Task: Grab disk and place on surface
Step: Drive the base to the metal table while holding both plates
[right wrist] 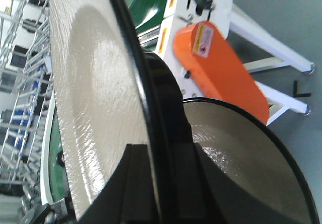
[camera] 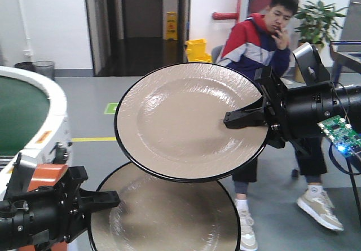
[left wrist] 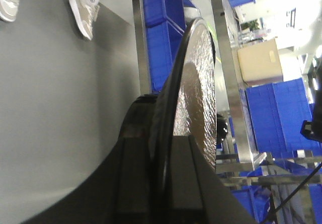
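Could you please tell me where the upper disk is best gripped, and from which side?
Grip the upper disk by its thin black rim at the right edge, coming edge-on from the right, jaws on both faces. It is broad and shallow, too wide to span; the right gripper pinches there.

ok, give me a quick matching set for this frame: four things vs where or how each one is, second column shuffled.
Things:
1. upper plate
2. lower plate
3. conveyor belt
4. man in red-and-navy jacket

States:
A. green, far left of the front view
B. rim clamped in the left pincer
C. seated at the back, hand at his mouth
D. rim clamped in the right pincer, face tilted toward the front camera

Pairs: 1-D, 2-B, 3-A, 4-C.
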{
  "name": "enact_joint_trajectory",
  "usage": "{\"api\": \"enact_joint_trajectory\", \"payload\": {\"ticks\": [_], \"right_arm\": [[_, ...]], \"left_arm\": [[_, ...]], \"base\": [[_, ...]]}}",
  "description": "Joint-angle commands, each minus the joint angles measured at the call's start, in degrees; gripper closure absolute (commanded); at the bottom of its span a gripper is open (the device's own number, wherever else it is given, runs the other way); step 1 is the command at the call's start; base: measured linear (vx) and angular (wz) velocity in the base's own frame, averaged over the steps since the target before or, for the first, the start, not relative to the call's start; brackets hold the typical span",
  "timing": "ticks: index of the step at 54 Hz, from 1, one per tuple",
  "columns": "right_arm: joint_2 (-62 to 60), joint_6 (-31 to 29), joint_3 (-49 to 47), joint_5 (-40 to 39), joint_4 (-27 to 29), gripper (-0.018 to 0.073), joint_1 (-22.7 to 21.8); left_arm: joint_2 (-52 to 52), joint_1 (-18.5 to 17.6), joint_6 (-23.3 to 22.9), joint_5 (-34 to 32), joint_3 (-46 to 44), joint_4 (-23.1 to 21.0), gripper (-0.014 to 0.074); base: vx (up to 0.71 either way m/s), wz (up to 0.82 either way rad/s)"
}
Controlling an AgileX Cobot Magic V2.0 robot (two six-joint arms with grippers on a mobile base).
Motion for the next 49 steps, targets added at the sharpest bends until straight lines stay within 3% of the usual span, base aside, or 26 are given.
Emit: {"api": "enact_joint_trajectory", "payload": {"ticks": [1, 49], "right_arm": [[-2.28, 0.08, -2.37, -2.63, 6.41, 0.0559, -0.25], [-2.28, 0.08, -2.37, -2.63, 6.41, 0.0559, -0.25]], "left_arm": [[-2.02, -0.23, -0.88, 3.17, -2.22, -8.09, 0.0595], [-2.02, -0.23, -0.88, 3.17, -2.22, -8.09, 0.0595]], "base": [[0.13, -0.36], [0.18, -0.36]]}}
